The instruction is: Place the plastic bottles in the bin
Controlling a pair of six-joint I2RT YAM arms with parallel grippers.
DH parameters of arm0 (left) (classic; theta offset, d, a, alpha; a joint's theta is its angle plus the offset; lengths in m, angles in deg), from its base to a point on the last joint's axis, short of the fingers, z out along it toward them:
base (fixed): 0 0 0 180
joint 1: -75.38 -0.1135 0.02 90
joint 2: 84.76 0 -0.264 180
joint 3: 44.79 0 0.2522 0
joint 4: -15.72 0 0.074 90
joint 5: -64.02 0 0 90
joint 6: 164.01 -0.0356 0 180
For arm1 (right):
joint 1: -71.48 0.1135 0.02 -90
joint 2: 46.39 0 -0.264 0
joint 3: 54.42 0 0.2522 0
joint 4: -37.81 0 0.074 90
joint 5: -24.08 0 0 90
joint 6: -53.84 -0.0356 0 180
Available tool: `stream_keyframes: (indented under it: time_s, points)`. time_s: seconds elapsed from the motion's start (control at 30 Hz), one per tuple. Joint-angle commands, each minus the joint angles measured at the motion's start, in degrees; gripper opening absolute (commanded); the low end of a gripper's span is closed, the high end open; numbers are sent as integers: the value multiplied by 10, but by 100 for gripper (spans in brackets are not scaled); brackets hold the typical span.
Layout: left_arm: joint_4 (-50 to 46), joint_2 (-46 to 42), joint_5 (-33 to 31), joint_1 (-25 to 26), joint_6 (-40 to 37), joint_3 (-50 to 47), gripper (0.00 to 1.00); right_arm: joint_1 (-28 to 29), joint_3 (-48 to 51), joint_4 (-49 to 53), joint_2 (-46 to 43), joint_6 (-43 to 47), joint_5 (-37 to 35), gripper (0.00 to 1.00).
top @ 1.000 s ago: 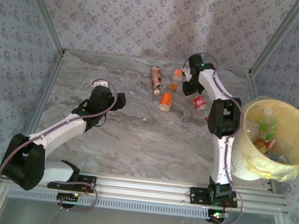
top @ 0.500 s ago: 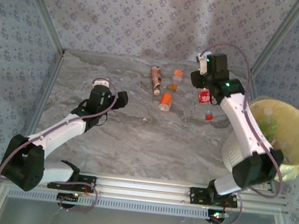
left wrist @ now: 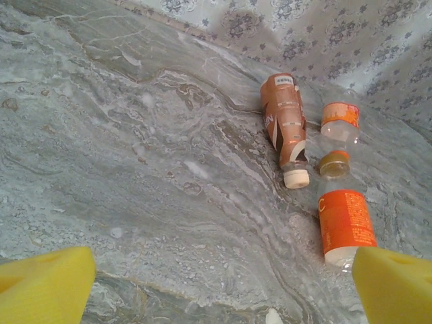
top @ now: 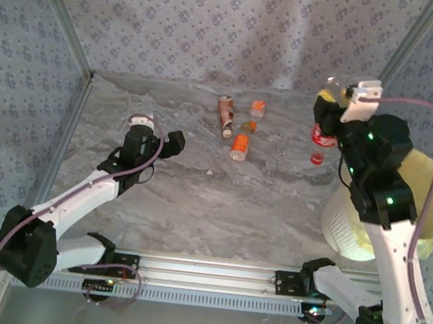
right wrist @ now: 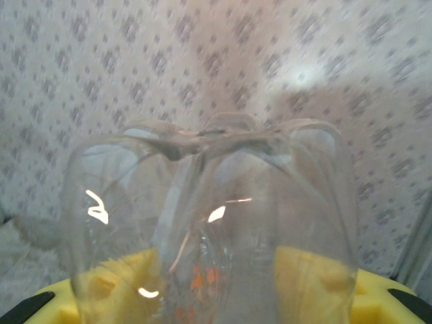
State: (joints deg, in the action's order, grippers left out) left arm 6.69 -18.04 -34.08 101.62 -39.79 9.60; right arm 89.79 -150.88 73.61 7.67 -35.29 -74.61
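Your R gripper (top: 327, 121) is clamped on the red-label bottle (top: 320, 138), held high above the table (top: 220, 201). The wrist cam looks at the bottle's clear base w/ a yellow pad on each side, and the long axis runs across the fingers. From the top cam it hangs about vertical, red cap lowest. What matters now is that the bin (top: 344, 223) lies to the bottle's right and nearer the arm bases. By my read the bottle is left of the rim, not over the mouth, though the R arm hides much of the rim. So you'd want to swing right and back towards you before letting go; dropped from here it prob. lands on the table. Your L gripper (left wrist: 221, 287) is spread wide w/ nothing between its pads (left wrist: 47, 283). It faces the leftovers at the far mid-table: the brown-label bottle (left wrist: 283, 121), the orange bottle (left wrist: 345, 219) and a small clear bottle (left wrist: 337, 125). All three lie flat, ahead and to the right of it. The two bigger ones run roughly near-to-far w/ only the brown one's cap towards the L gripper. The L arm is the nearer and the free one for those.
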Motion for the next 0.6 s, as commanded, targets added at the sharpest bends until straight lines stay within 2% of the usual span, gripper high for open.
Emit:
stream_keyframes:
  time_s: [0.0, 0.17, 0.4, 0.57]
  points:
    - [17, -11, 11, -1, 12, -4, 98, 1, 26, -57, -40, 16, -86, 34]
    - [19, -6, 17, -1, 15, 2, 98, -7, 30, -67, -72, 63, -194, 35]
    - [25, 5, 23, -1, 22, 7, 98, -36, 11, -21, -74, 118, -361, 36]
    - [25, 14, 30, -1, 20, 12, 98, -100, 52, 8, -106, 148, -404, 37]
